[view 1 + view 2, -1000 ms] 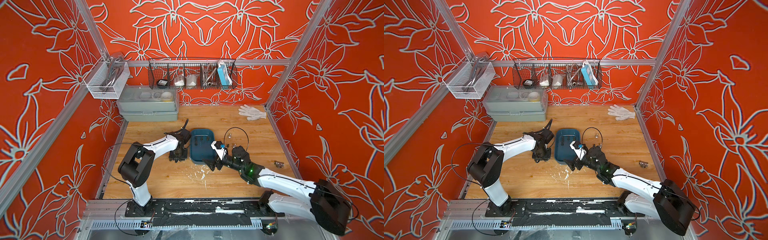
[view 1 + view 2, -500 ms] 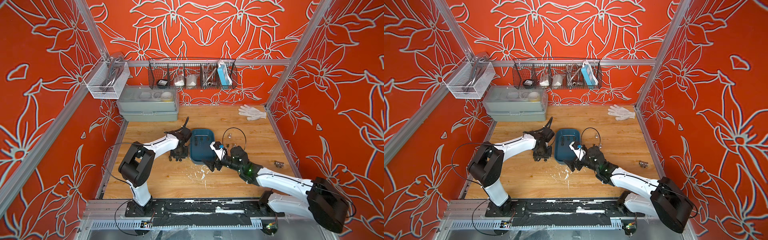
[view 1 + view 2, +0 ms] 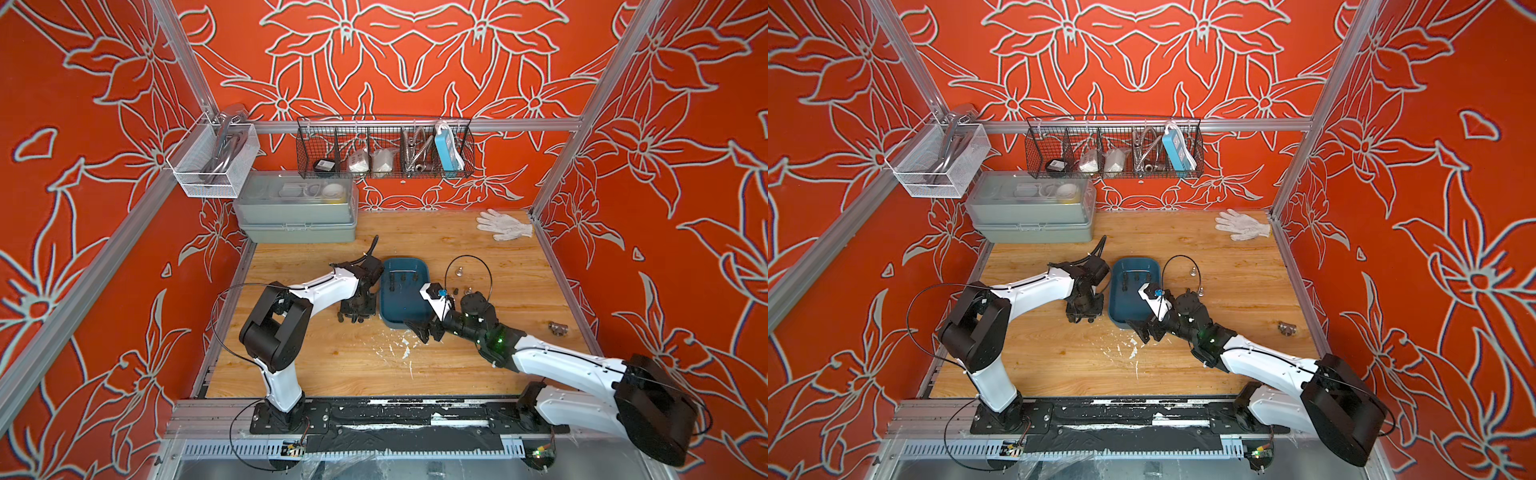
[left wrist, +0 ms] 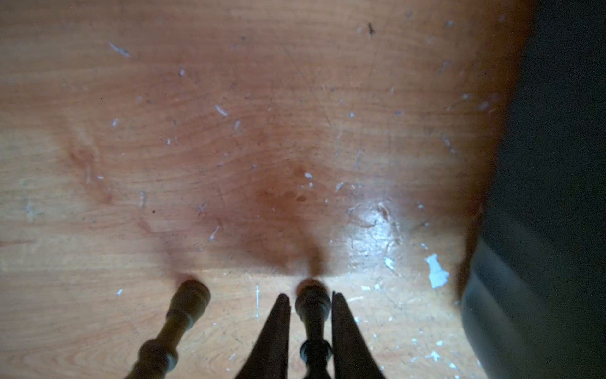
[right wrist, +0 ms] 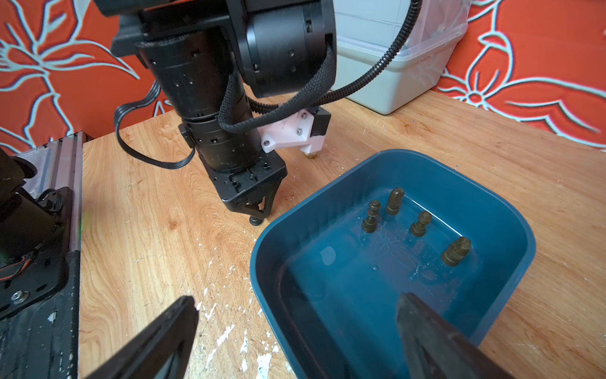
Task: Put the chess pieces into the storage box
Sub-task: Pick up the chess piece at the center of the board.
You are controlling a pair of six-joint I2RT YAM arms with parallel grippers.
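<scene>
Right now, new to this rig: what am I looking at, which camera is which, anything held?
Two white-and-black robot arms on a wooden table. Both top views look down on everything; each wrist view rides on an arm. The left gripper straddles a dark chess piece standing beside the dark teal plastic tub; whether it grips is unclear. The right gripper hangs open and empty at the tub's near end. Four dark pieces sit inside; a few loose pieces are on the wood.

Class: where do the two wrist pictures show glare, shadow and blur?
Left wrist view: dim, soft; white glare on the scuffed wooden table, dark shadow beyond the left tool, dark teal plastic tub blurred. Right wrist view: brighter, tub sharp, fingers of the right tool blurred.
</scene>
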